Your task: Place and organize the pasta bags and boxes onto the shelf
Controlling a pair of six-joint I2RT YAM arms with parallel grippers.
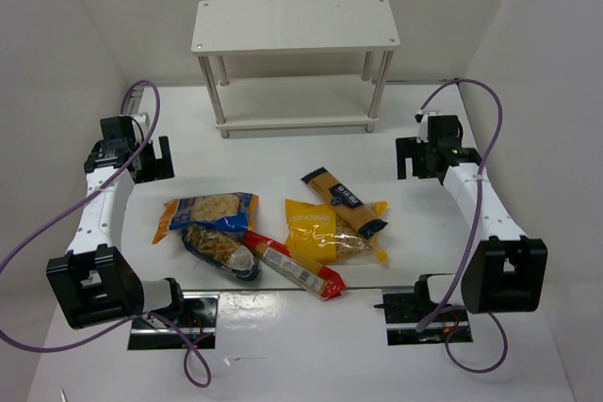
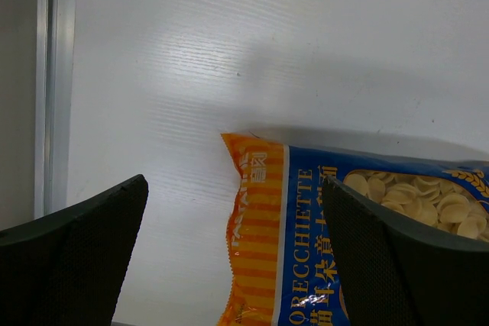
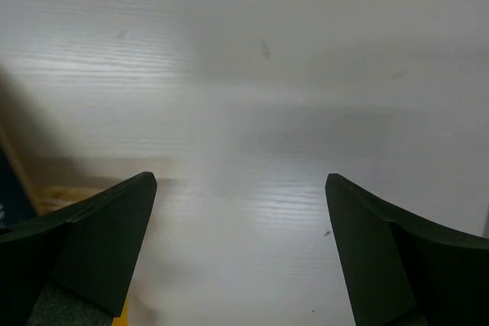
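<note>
Blue-orange bag (image 2: 298,242) reads ORECCHIETTE only in left wrist view.

Bare table (image 1: 283,152) stretches between the shelf (image 1: 295,24) and the pasta packages (image 1: 325,233), which lie overlapping in one cluster; the shelf's corner posts (image 1: 381,87) frame its lower board's front opening.

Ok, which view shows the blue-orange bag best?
The top external view: the blue-orange bag is seen nearly whole there, both ends included. The left wrist view catches only its orange end and part of the blue label and clear window. The right wrist view shows none of it.
</note>
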